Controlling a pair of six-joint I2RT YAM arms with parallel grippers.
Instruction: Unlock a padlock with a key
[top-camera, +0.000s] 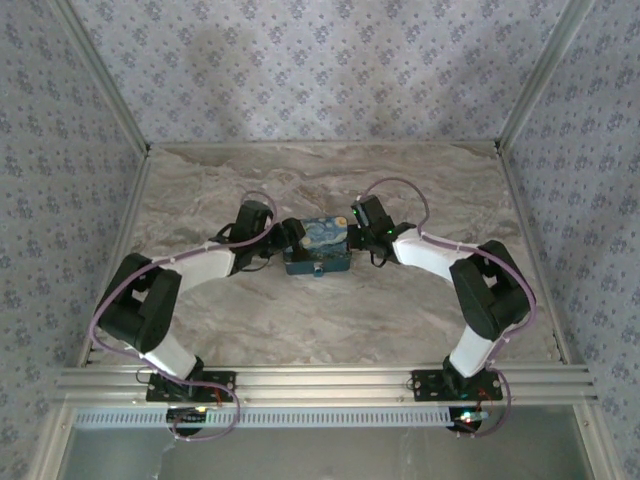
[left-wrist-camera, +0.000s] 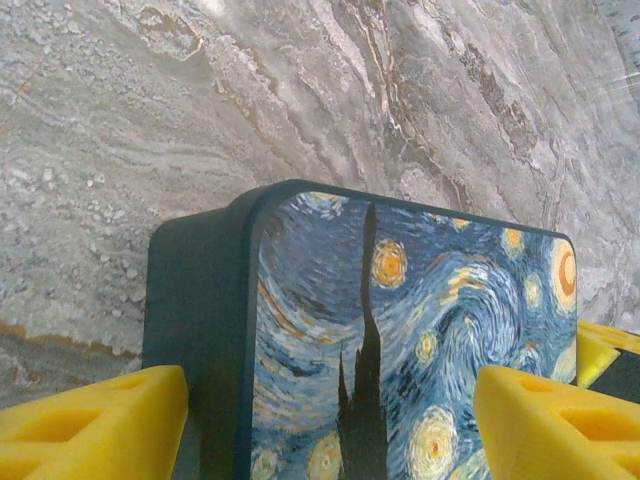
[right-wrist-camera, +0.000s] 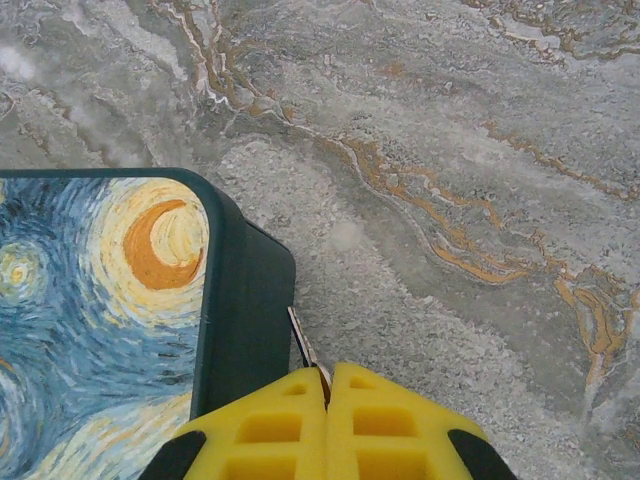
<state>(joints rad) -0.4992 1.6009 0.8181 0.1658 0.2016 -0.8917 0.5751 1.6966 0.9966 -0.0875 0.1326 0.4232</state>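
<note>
Right gripper (right-wrist-camera: 327, 375): pinched shut on thin pale key (right-wrist-camera: 303, 345), pointing 11 o'clock beside blue painted rectangular box (right-wrist-camera: 100, 300).
Left gripper (left-wrist-camera: 330, 420): wide astride box; we can't tell grip.

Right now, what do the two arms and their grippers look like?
The left arm and right arm have white shells between black joints, with a pale purple cable looping along each. The left gripper and right gripper have bright yellow fingers with moulded hollows; the right one's show black patches near the base.
</note>
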